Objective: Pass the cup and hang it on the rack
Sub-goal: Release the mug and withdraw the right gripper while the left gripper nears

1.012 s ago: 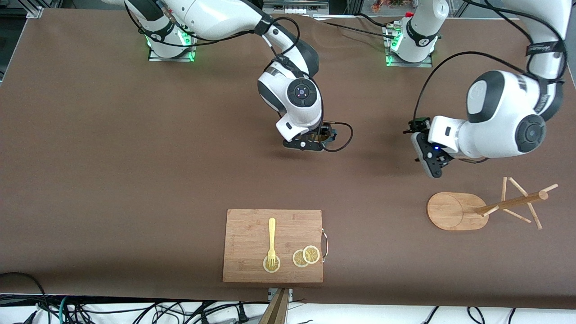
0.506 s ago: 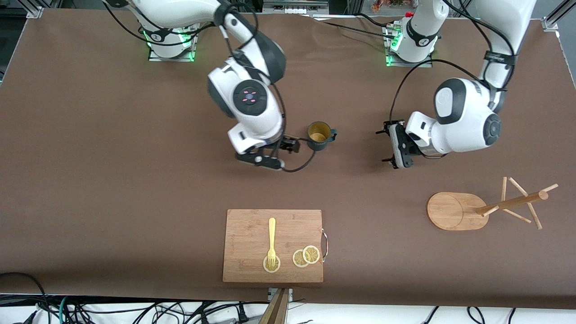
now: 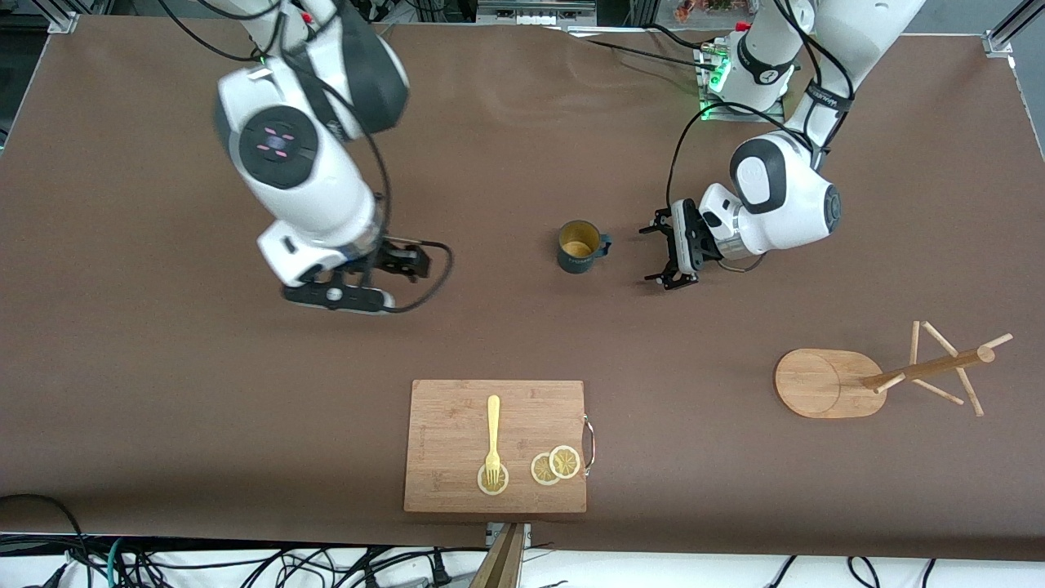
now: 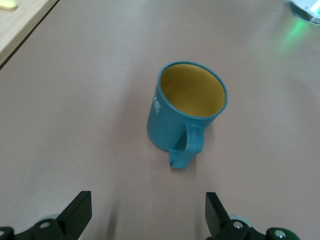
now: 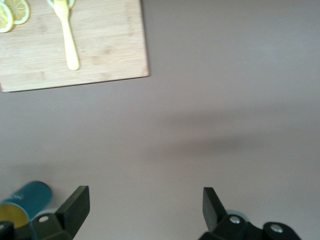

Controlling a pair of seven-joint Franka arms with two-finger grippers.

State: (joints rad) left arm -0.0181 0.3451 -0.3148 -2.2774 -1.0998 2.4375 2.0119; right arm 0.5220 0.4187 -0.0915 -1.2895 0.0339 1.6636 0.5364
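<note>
The cutting board [image 3: 495, 446] lies nearer the front camera than both claws, carrying a fork [image 3: 492, 438] and lemon slices [image 3: 555, 465]. The rack [image 3: 882, 380] stands upright, nearer the front camera than the left gripper [image 3: 668, 255]. That claw is spread, empty, just beside the upright cup [image 3: 578, 246], whose handle faces it. The right gripper [image 3: 343, 286], spread and empty, hangs over bare table well apart from the cup.

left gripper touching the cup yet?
Apart. The left wrist view shows bare table between the open left gripper and the cup's handle; the front view also shows a gap beside the cup.
</note>
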